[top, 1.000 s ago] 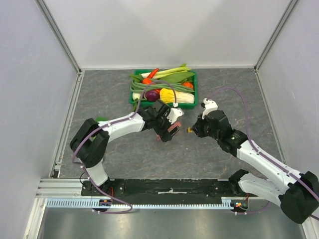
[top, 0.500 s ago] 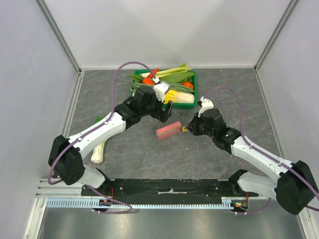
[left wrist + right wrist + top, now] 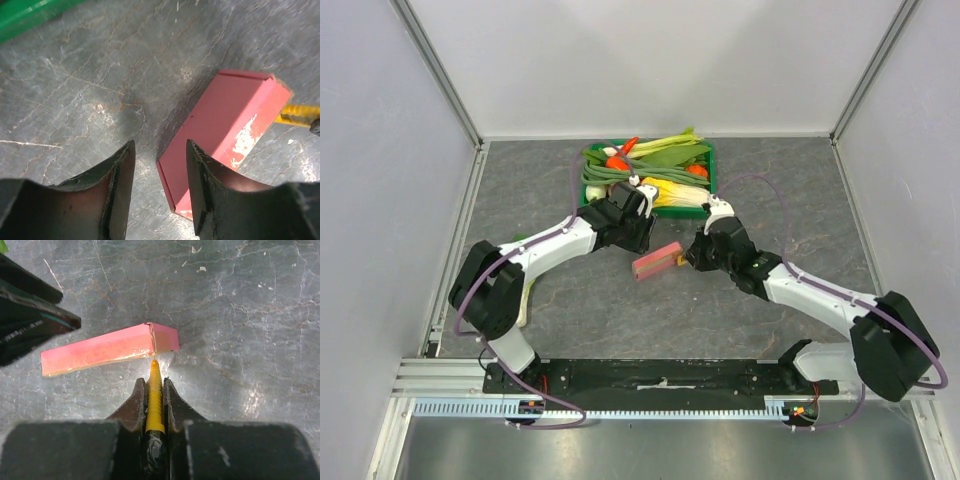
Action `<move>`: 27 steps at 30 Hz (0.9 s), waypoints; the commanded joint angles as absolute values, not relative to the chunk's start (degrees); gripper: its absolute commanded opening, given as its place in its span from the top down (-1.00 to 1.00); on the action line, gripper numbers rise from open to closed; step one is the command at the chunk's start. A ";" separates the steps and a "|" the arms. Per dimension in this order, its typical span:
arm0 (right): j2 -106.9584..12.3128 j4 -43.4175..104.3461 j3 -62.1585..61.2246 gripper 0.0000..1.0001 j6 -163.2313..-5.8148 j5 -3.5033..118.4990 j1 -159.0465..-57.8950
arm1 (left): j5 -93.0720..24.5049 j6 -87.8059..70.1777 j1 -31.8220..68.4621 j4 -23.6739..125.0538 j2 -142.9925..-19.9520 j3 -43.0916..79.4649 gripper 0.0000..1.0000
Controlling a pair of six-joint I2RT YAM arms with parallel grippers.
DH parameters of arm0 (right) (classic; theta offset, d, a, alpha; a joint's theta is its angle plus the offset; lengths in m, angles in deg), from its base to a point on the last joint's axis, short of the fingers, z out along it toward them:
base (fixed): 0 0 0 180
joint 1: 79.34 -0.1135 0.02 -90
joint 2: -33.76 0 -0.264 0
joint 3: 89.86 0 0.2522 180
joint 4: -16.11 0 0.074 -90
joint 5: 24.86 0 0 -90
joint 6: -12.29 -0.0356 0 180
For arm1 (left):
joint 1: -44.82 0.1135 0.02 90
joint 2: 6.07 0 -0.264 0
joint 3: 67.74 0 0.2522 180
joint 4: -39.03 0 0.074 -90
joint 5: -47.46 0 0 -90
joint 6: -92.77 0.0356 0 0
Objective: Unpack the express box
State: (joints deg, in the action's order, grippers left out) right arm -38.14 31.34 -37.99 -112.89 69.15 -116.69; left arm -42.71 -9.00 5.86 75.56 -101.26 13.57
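Right end effector (image 3: 155, 385) pinches yellow tool (image 3: 155, 412) against express box (image 3: 100, 352); left end effector (image 3: 160, 150) spread.

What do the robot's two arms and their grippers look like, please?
Both the left arm and the right arm have white links between bulky black joints. A thin purple cable loops along each one. The left gripper and the right gripper each have two dark, tapering fingers with worn edges. A small white block sits at each wrist.
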 commanded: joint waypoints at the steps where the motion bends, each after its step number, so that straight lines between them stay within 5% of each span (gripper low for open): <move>1: -41.65 26.09 -33.04 1.00 -112.43 70.85 -116.87 | -40.90 -11.56 6.41 76.09 -103.09 13.17 -0.01; 7: -46.74 24.60 -28.65 1.00 -110.23 67.52 -116.87 | -32.80 -12.61 6.59 74.24 -104.51 10.45 0.23; 14: -50.35 22.93 -26.45 1.00 -109.18 63.12 -117.66 | -23.74 -16.21 6.59 67.92 -99.94 1.05 0.28; 27: -54.14 26.43 -20.73 1.00 -107.07 62.58 -120.74 | -29.44 -16.84 6.59 66.58 -88.95 -5.11 0.31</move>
State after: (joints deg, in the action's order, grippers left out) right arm -54.84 26.01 -24.64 -108.93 61.39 -120.77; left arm -26.25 -16.28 6.54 67.86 -92.52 -4.99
